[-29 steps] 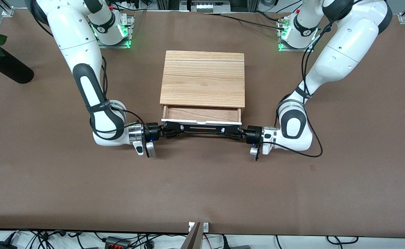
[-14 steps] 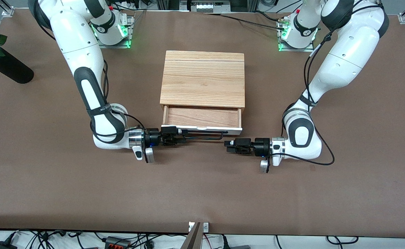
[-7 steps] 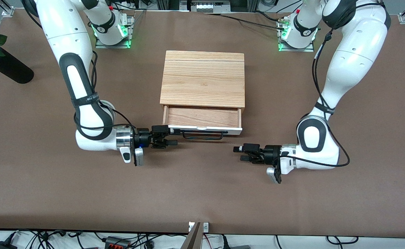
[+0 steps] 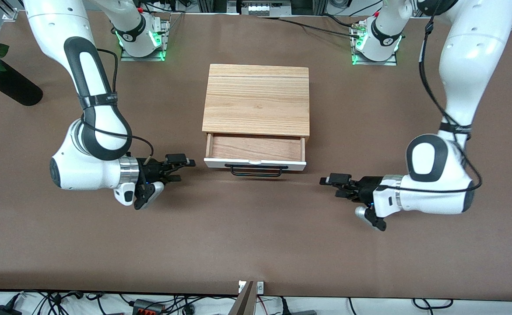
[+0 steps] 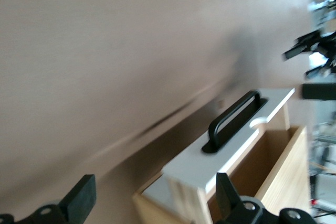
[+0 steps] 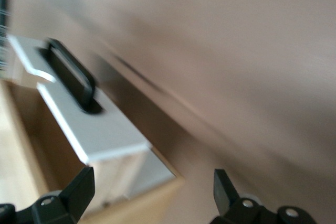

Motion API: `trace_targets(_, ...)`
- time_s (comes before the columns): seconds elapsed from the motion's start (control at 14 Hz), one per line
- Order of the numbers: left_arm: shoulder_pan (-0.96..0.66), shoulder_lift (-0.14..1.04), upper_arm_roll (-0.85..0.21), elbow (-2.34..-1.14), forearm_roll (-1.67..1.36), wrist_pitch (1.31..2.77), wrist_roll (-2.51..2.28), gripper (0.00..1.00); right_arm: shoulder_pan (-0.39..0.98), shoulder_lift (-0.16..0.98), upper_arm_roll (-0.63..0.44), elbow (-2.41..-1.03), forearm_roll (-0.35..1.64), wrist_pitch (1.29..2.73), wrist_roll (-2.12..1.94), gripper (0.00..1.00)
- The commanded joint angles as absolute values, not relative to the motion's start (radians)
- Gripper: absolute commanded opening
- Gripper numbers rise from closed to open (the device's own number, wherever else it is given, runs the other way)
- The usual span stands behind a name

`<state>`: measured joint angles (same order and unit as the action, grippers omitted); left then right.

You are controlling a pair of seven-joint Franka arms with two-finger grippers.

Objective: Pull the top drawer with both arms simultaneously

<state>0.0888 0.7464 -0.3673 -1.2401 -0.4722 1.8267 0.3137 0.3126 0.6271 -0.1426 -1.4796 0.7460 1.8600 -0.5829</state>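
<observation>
Table [image 4: 256, 245]: brown surface filling the front view; carries everything listed below.
Left arm [image 4: 453, 87]: enters from the upper right of the frame, elbow low at centre right.
Right arm [image 4: 85, 96]: enters from the upper left, elbow low at centre left.
Cabinet [image 4: 256, 99]: light-wood box, centre of frame, slightly above the middle.
Top drawer [image 4: 255, 164]: just below the cabinet in the frame, pulled partway out; wood floor exposed, white front nearest the camera.
Handle [image 4: 256, 171]: black bar on the drawer front; nothing touching it.
Vase [image 4: 8, 85]: dark cylinder with a red rose, upper left edge.
Left gripper [image 4: 335, 183]: centre right, over bare table, well apart from the drawer; fingers spread, holding nothing.
Right gripper [image 4: 181, 168]: centre left, just beside the drawer's corner, not touching; fingers spread, empty.
Progress: judged essentially complete; drawer stands open and both grippers are off the handle. Remaining: at most clearing the arms away.
</observation>
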Motion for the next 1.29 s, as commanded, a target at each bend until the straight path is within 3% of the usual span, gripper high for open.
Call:
trace_targets(0.0,0.089,0.626,-0.33,-1.266,-0.327,1.705,0.241,1.0,0.318,0.589,-0.201,-1.491,0.562,1.786,-0.511,1.0)
trace_targets(0.21,0.086,0.551,-0.23,-1.267,-0.314,1.565,0.236,1.0,0.319,0.517,-0.262,-1.49,0.326,1.702,-0.506,1.0)
trace_targets(0.43,0.084,0.436,-0.221,-1.276,-0.14,1.481,0.232,1.0,0.328,0.422,-0.27,-1.462,0.11,1.574,-0.389,1.0)
trace_targets(0.64,0.089,0.335,-0.193,-1.278,-0.104,1.389,0.218,1.0,0.333,0.396,-0.273,-1.306,0.02,1.325,-0.272,1.0)
trace_targets(0.79,0.087,0.281,-0.179,-1.282,-0.054,1.321,0.218,1.0,0.319,0.376,-0.261,-1.211,-0.005,1.27,-0.221,1.0)
trace_targets(0.93,0.086,0.226,-0.179,-1.342,-0.02,1.321,0.212,1.0,0.283,0.298,-0.212,-1.261,-0.037,1.259,-0.203,1.0)
trace_targets(1.07,0.077,0.227,-0.192,-1.362,0.018,1.321,0.126,1.0,0.166,0.214,-0.087,-1.378,-0.064,1.29,-0.134,1.0)
trace_targets(1.21,0.077,0.232,-0.195,-1.353,0.02,1.322,0.123,1.0,0.065,0.097,0.01,-1.6,-0.064,1.455,-0.1,1.0)
